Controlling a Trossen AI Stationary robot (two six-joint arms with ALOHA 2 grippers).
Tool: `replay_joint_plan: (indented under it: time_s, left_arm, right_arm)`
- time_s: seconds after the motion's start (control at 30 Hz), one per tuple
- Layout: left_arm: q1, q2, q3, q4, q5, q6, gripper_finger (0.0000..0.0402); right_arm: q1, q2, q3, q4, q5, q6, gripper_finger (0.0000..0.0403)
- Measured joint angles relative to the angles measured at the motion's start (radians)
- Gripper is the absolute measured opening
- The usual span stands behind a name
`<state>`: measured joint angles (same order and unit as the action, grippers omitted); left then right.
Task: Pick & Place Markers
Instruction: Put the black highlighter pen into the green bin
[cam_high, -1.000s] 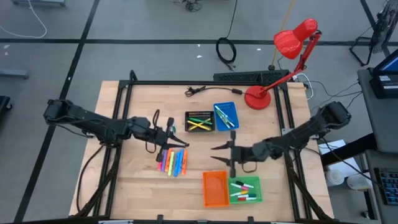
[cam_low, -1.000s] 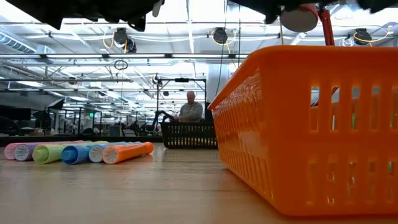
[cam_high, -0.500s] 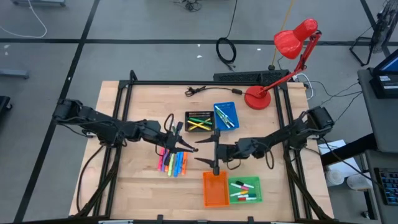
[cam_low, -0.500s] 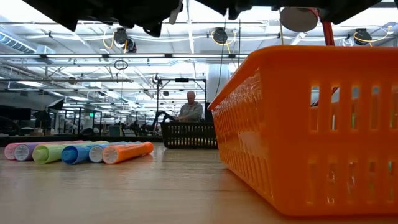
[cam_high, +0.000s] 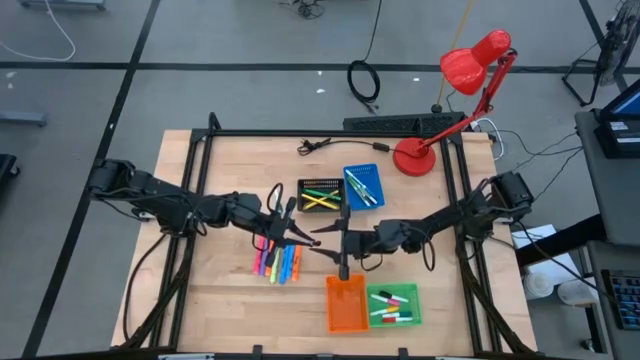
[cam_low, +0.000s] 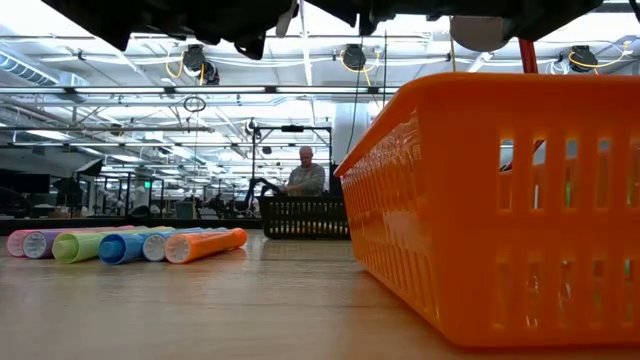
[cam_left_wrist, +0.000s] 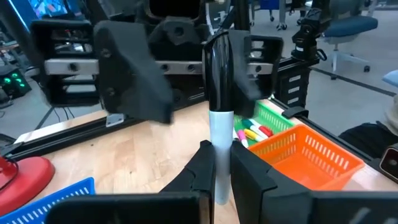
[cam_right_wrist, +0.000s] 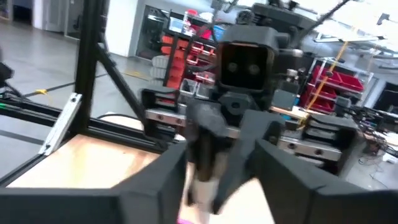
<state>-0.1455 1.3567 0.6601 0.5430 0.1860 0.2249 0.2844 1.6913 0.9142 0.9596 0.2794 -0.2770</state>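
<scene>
My left gripper is shut on a marker with a white body and a black cap, above the table's middle. My right gripper faces it from the right. It is open, and its fingers stand on either side of the marker's black cap without touching it. Several bright markers lie side by side on the table below, also seen in the low view. My left gripper pinches the marker's white body between its two fingers, low on the marker. The fingers come about level from the table's left and lie across it. The marker stands upright in the hold, black cap up, lifted clear of the table.
A black tray and a blue tray, both holding markers, stand behind the grippers. An orange tray and a green tray with markers stand near the front edge. A red lamp stands at the back right.
My left gripper has carried the marker toward the table's right, to the middle. My right gripper has come toward the table's left until its fingers stand around the marker. Both have kept almost still for the last half second.
</scene>
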Motion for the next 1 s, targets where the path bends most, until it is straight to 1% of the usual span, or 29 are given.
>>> replay_joint_plan:
  time_s: [0.1, 0.2, 0.23, 0.33, 0.47, 0.6, 0.67, 0.77, 0.9, 1.0]
  left_arm:
    - [0.001, 0.000, 0.000, 0.003, -0.009, -0.002, 0.0029]
    - [0.000, 0.000, 0.000, 0.004, -0.006, -0.002, 0.0029]
    - [0.000, 0.000, 0.000, 0.005, -0.005, -0.004, 0.0029]
    - [-0.001, 0.000, 0.000, 0.006, -0.016, -0.025, 0.0046]
    - [-0.001, 0.000, 0.000, -0.008, -0.023, -0.079, 0.0090]
    - [0.000, -0.018, 0.000, -0.061, -0.030, -0.068, 0.0126]
    - [0.000, -0.041, 0.000, -0.094, -0.041, -0.056, 0.0139]
    - [0.000, -0.089, 0.000, -0.172, -0.091, -0.053, 0.0153]
    - [0.000, -0.162, 0.000, -0.340, -0.187, -0.050, 0.0159]
    - [0.000, -0.192, 0.000, -0.496, -0.253, -0.085, 0.0160]
  right_arm:
    - [-0.018, 0.000, 0.000, -0.003, -0.027, 0.021, 0.0111]
    - [-0.034, 0.000, 0.000, -0.008, -0.127, 0.033, 0.0046]
    - [-0.036, 0.000, 0.000, -0.008, -0.153, 0.032, 0.0030]
    - [-0.036, 0.000, 0.000, -0.007, -0.170, 0.023, 0.0029]
    - [-0.023, 0.000, 0.000, -0.013, -0.167, 0.031, 0.0029]
    - [0.000, -0.038, -0.002, -0.071, -0.171, 0.030, 0.0029]
    - [0.018, -0.073, -0.002, -0.145, -0.145, 0.047, 0.0029]
    - [0.051, -0.138, -0.002, -0.286, -0.125, 0.109, 0.0029]
    - [0.127, -0.229, -0.002, -0.498, -0.127, 0.213, 0.0029]
    - [0.191, -0.280, -0.002, -0.627, -0.129, 0.285, 0.0029]
